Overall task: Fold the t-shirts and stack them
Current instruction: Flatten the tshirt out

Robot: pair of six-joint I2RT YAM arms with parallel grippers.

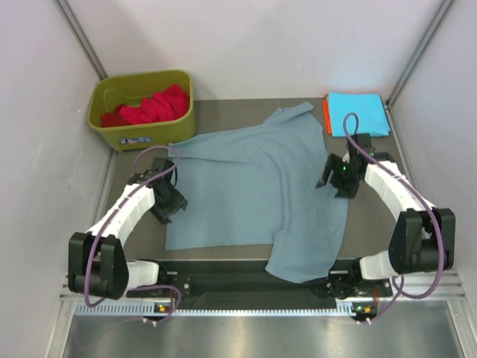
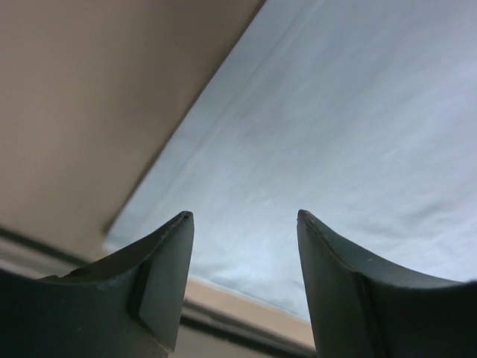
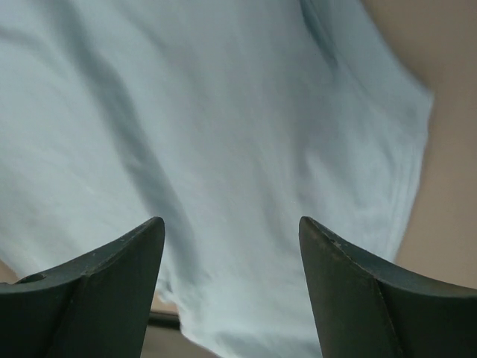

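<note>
The grey-blue t-shirt (image 1: 246, 186) lies spread across the middle of the counter (image 1: 373, 224). It is mostly flat, with a sleeve reaching toward the far side. Its near right corner hangs over the counter's front edge, between the two arm bases.

The left arm (image 1: 123, 212) reaches in at the shirt's left edge. Its jaws stand apart with nothing between them. In the left wrist view they hang just above the hem, where cloth meets bare counter.

The right arm (image 1: 391, 186) comes in from the other side, over the shirt's right edge. Its jaws are also released and hold nothing, and smooth cloth fills the gap between them in the right wrist view.

At the far right corner the cyan t-shirt (image 1: 361, 112) sits folded on top of the orange t-shirt (image 1: 326, 115), of which only a strip shows along the left side.

At the far left stands an olive-green bin (image 1: 141, 134) with the red t-shirt (image 1: 153, 108) crumpled inside it.
</note>
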